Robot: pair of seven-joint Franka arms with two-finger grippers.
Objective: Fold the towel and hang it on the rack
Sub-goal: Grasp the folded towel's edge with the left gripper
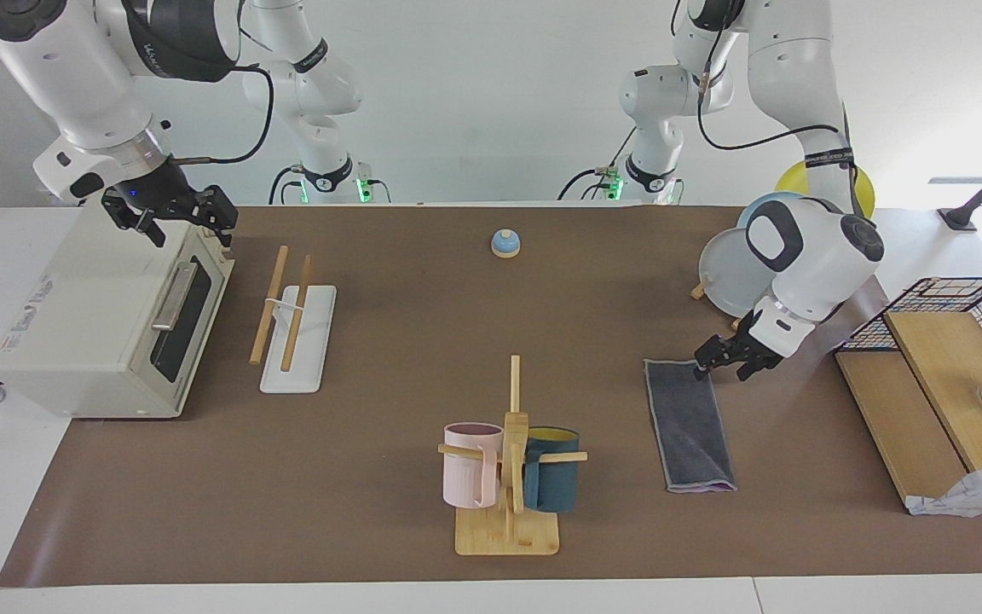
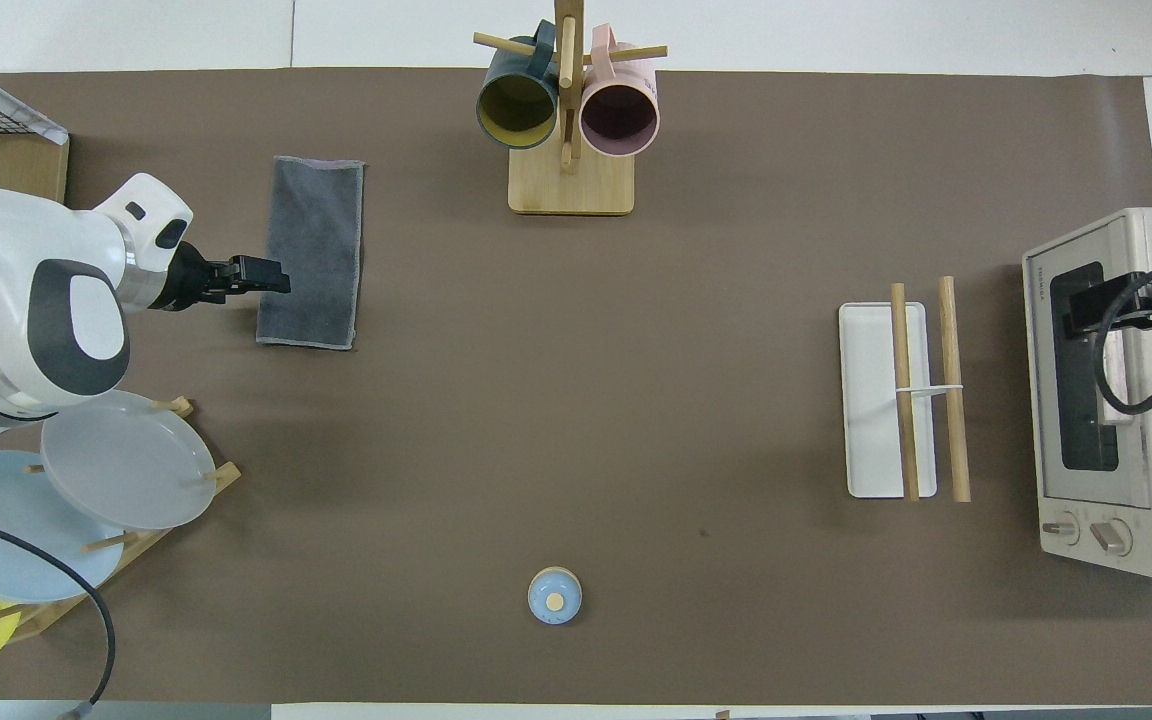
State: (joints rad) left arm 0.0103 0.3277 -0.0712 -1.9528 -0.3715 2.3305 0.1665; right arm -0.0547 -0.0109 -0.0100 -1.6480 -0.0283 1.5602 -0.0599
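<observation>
The towel (image 1: 688, 426) shows grey with what looks like a purple edge; the rack (image 1: 297, 339) is white with pale wooden rods.

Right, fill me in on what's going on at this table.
The towel lies folded on the mat, grey face up, not yet on the rack. The left tool is open, low at the towel's corner nearest the robots, holding nothing. The right tool waits, open, over the toaster oven.

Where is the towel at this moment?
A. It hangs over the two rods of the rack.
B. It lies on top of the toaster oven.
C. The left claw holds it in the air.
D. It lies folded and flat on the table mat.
D: the towel lies flat on the mat as a narrow folded strip, apart from the rack.
</observation>
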